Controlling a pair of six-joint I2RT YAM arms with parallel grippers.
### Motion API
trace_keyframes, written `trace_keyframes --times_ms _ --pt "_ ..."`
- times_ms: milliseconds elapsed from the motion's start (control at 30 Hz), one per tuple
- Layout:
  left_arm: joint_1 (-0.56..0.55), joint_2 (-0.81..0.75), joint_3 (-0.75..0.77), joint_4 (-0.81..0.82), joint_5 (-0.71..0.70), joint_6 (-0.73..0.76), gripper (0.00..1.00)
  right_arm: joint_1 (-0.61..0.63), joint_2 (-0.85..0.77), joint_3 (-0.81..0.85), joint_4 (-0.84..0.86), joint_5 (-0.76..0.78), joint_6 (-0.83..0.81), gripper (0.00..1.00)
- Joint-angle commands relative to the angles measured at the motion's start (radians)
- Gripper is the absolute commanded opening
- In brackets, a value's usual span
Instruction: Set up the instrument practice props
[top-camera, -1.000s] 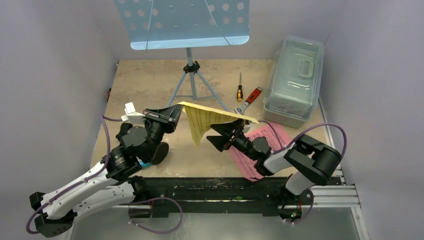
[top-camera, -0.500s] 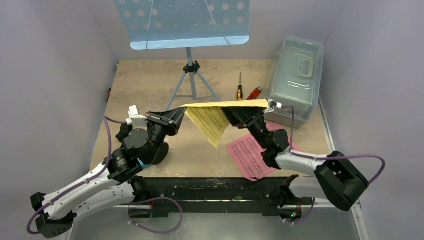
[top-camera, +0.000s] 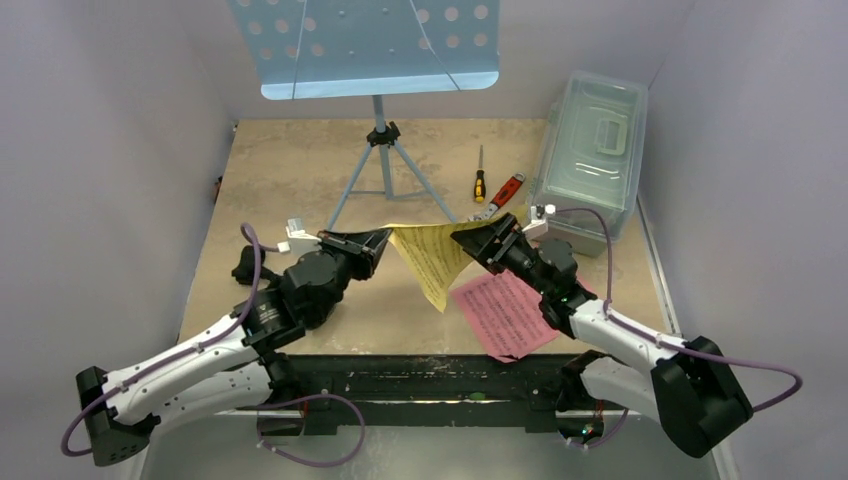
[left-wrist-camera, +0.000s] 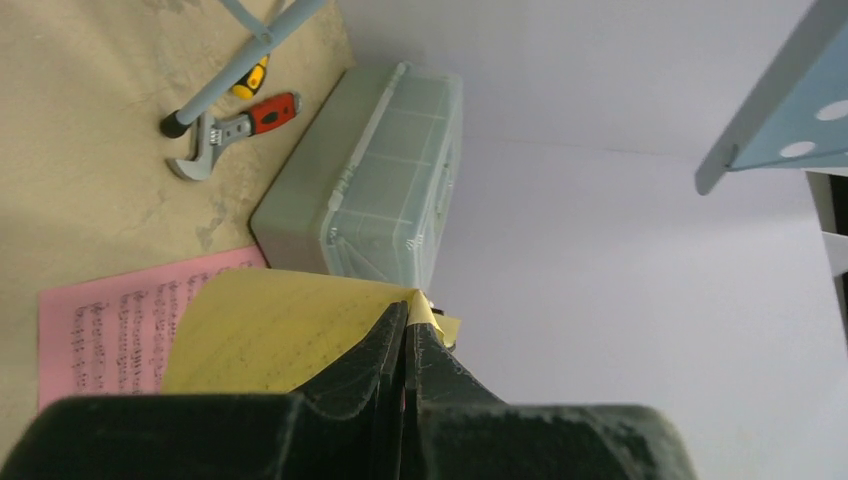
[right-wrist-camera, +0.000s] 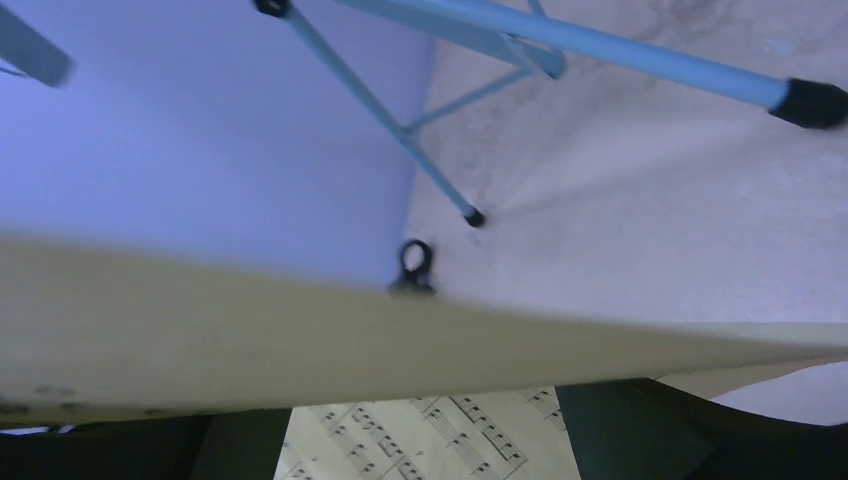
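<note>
Yellow sheet-music page (top-camera: 436, 258) hangs above the surface (top-camera: 290, 170), held by the left gripper in front of the light blue music stand (top-camera: 365, 45). The left gripper (top-camera: 384, 237) is clenched on the page's upper left corner. Its wrist view shows the two dark fingers (left-wrist-camera: 440, 380) pressed together with the yellow edge pinched between them. The right gripper (top-camera: 460, 238) is short of the page's upper right corner, facing the left one and near it. In its wrist view the blurred sheet runs across the whole width and hides the fingertips, but this gripper is open, not clamped on the paper.

Between the two corners the page sags and folds, its printed side toward the arms. In the top view its lowest point ends just beside the left corner of the pink sheet-music page (top-camera: 505, 312), which lies flat on the surface under the right arm.

The music stand is upright at the back, its perforated desk high and its tripod legs (top-camera: 385, 175) spread on the surface. Right of the legs lie a screwdriver (top-camera: 480, 180) and a red-handled wrench (top-camera: 503, 192), side by side. Further right a clear lidded box (top-camera: 590, 150) sits by the right wall.
</note>
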Motion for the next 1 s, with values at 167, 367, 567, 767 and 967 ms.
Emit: trace_keyframes --times_ms 167,367,567,767,967 --pt "-0.001 0.201 -0.109 0.005 -0.041 -0.271 0.00 -0.017 -0.043 0.015 -0.458 -0.197 -0.171 0.98" --pt "0.000 0.260 -0.181 0.209 -0.032 -0.331 0.00 0.027 -0.118 -0.060 -0.473 -0.178 0.173 0.98" --pt "0.002 0.242 -0.199 0.232 -0.069 -0.394 0.00 0.069 -0.188 -0.095 -0.580 -0.160 0.349 0.98" --pt "0.006 0.214 -0.208 0.297 -0.056 -0.419 0.00 0.141 -0.106 -0.213 -0.201 -0.133 0.520 0.98" --pt "0.006 0.198 -0.219 0.325 -0.022 -0.443 0.00 0.178 -0.001 -0.300 0.173 -0.017 0.714 0.98"
